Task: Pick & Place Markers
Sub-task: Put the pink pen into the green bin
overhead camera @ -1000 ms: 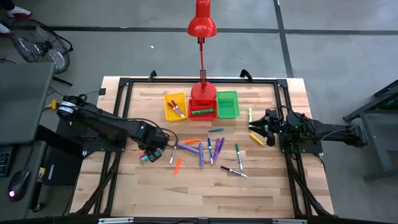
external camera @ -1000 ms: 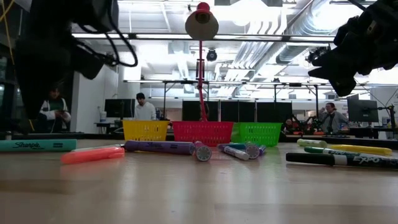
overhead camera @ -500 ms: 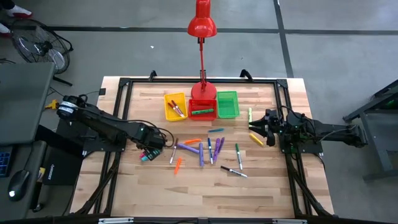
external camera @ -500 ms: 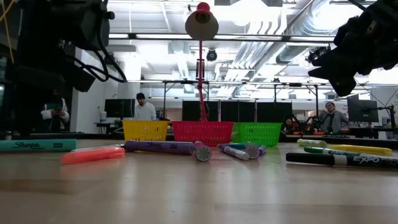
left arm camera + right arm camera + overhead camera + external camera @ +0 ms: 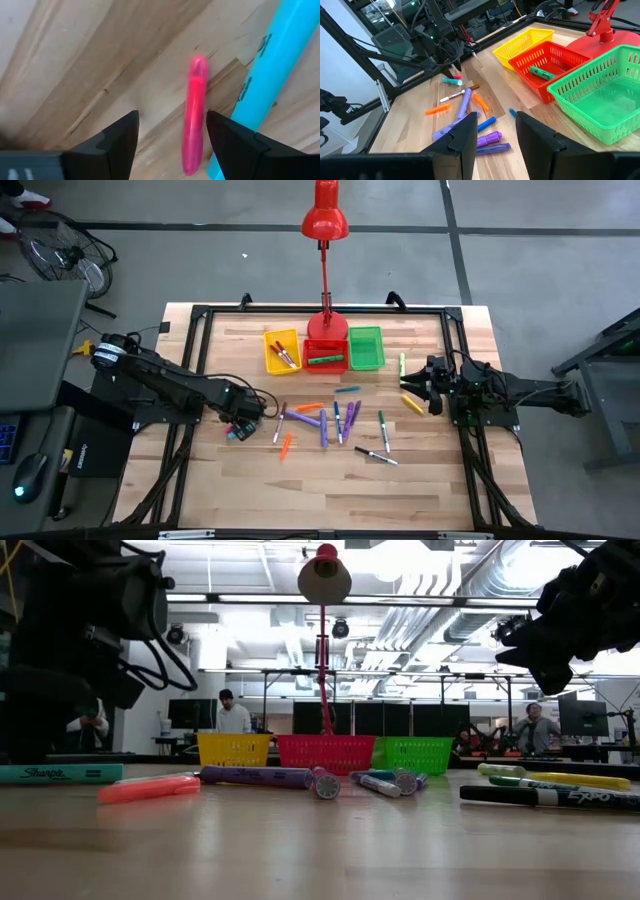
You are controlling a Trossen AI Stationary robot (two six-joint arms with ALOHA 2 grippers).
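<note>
Several markers [image 5: 335,420] in many colours lie flat on the wooden table's middle. At the table's left, a pink marker [image 5: 195,115] lies next to a teal marker [image 5: 265,75]. My left gripper [image 5: 240,423] points down over them, open. In the left wrist view [image 5: 172,117] the pink marker lies between its fingers, close to one finger and untouched. My right gripper [image 5: 432,395] waits at the table's right, open [image 5: 495,130], with nothing between its fingers.
A yellow bin [image 5: 282,350], a red bin [image 5: 325,355] and a green bin [image 5: 366,347] stand in a row at the far middle. Markers lie in the yellow and red ones. A red lamp's base [image 5: 327,325] stands behind them. People sit in the room beyond.
My left gripper has sunk toward the table over the pink and teal markers, still pointing down. The markers have kept their places.
</note>
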